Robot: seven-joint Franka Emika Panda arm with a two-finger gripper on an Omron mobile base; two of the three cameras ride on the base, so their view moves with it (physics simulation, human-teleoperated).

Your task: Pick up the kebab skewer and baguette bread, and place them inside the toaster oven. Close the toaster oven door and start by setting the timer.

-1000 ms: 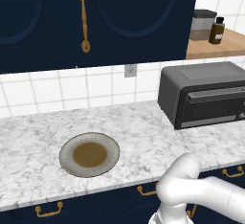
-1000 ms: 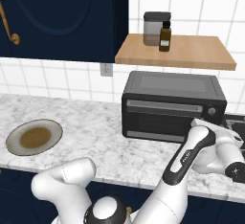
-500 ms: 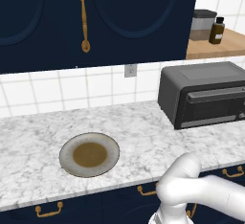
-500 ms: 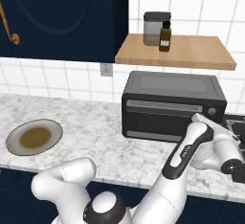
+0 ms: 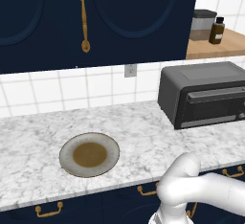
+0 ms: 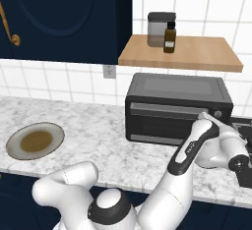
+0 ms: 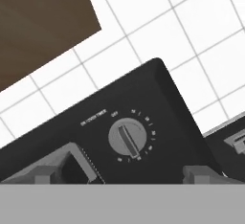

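Facing the toaster oven [image 6: 177,108] at the right end of the marble counter [image 5: 143,137], we hold our gripper [image 7: 139,174] just in front of its control panel, jaws spread wide and holding nothing. In the hand view the two fingertips [image 7: 43,174] rise on either side of the grey timer dial [image 7: 127,138], which sits between them but apart from both. The oven door [image 6: 165,121] stands shut, its bar handle [image 6: 167,108] running along the top. An empty plate [image 5: 89,154] with a brown centre lies on the counter well to the oven's left. Above the oven, a wooden shelf [image 6: 197,54] carries a grey canister [image 6: 158,28] and a dark bottle [image 6: 170,37] just beside it. We cannot see the skewer or the bread.
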